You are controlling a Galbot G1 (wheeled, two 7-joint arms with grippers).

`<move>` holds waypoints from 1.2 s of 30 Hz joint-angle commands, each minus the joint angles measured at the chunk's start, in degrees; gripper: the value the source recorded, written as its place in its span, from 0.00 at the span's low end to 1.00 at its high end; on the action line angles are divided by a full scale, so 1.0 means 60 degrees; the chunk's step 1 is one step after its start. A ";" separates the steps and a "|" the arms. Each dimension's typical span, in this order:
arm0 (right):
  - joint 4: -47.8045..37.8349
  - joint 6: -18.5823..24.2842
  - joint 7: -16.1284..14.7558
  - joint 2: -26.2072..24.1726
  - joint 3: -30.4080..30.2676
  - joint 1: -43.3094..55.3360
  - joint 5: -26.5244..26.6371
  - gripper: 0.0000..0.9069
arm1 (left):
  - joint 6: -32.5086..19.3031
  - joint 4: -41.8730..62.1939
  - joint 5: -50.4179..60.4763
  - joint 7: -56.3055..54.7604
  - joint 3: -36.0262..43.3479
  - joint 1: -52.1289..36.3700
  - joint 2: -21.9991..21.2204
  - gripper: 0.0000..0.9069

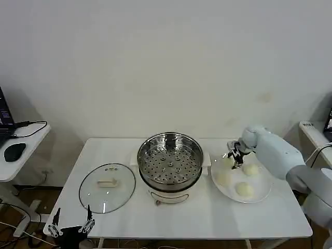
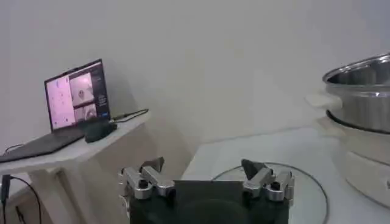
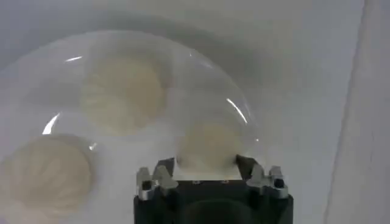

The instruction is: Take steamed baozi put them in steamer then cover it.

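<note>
The steamer (image 1: 169,161) stands open at the table's middle, its perforated tray bare. The glass cover (image 1: 107,187) lies flat on the table to its left. Several cream-white baozi rest on a white plate (image 1: 263,196) to the right of the steamer. My right gripper (image 1: 236,155) is low over the plate's far left side, and its fingers press both sides of one baozi (image 3: 207,146). Three other baozi (image 3: 125,91) (image 3: 42,176) lie further along the plate (image 3: 231,91). My left gripper (image 1: 70,224) hangs open and parked above the table's front left corner, near the cover (image 2: 304,189).
A side desk (image 1: 21,155) at the left holds a laptop (image 2: 76,97) and a mouse (image 1: 14,151). The steamer's steel wall (image 2: 359,91) rises beyond the cover in the left wrist view. Bare tabletop lies in front of the steamer.
</note>
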 commanded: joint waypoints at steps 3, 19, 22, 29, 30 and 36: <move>-0.0084 0.0040 0.0035 0.0042 0.0045 0.0009 -0.0040 0.61 | -0.0003 -0.0033 0.0011 -0.0008 0.0025 0.0005 -0.0018 1.00; 0.2994 -0.0190 -0.0075 -0.1870 -0.1066 0.1886 0.1349 0.62 | 0.0013 0.0134 -0.0040 -0.0014 -0.0015 -0.0081 0.0146 1.00; 0.3856 -0.0286 -0.0109 -0.2233 -0.1767 0.2885 0.1925 0.62 | 0.0007 0.0161 -0.0048 -0.0012 -0.0002 -0.0088 0.0191 1.00; 0.4696 -0.0247 -0.0137 -0.2115 -0.2882 0.4682 0.2759 0.62 | 0.0085 0.0293 -0.0234 -0.0016 0.0027 -0.0229 0.0273 1.00; 0.4791 -0.0241 -0.0138 -0.2035 -0.2974 0.4874 0.2859 0.62 | 0.0094 0.0305 -0.0263 -0.0009 0.0025 -0.0245 0.0318 1.00; 0.5337 -0.0115 -0.0049 -0.1343 -0.3508 0.5542 0.3542 0.62 | 0.0193 0.0343 -0.0436 0.0003 -0.0077 -0.0240 0.0637 1.00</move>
